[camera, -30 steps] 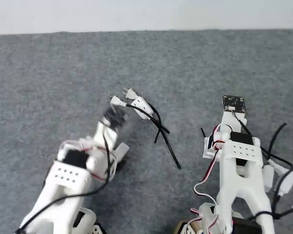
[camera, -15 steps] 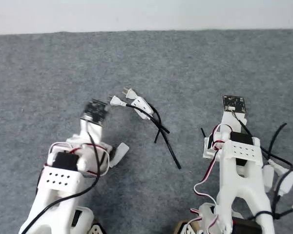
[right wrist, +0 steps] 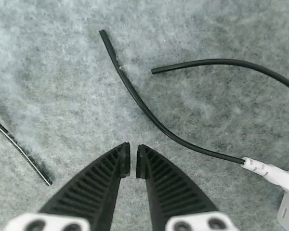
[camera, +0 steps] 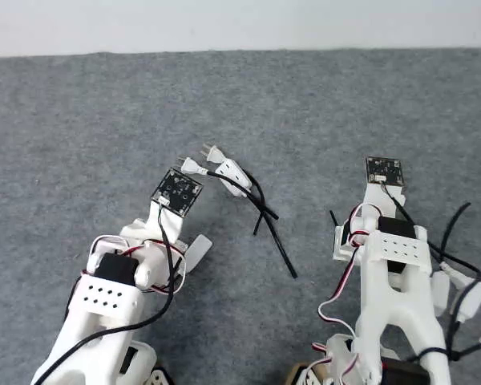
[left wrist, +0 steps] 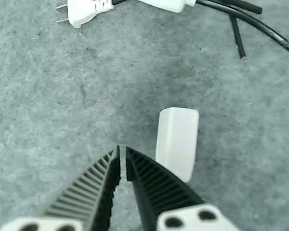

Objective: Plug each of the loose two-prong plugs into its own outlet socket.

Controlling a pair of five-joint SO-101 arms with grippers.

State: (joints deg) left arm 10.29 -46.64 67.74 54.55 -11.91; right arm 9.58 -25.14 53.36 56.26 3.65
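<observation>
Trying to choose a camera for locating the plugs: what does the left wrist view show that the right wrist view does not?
Only the left wrist view: a white two-prong plug lying on the mat, a white outlet socket body beside it, and a white block next to the left end effector. Only the right wrist view: a white connector ending one black cord, beyond the right end effector. Both: the grey mat and loose black cords.

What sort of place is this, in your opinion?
Probably a robotics test bench: a left arm and right arm at a grey carpeted table, with loose plugs laid out.
</observation>
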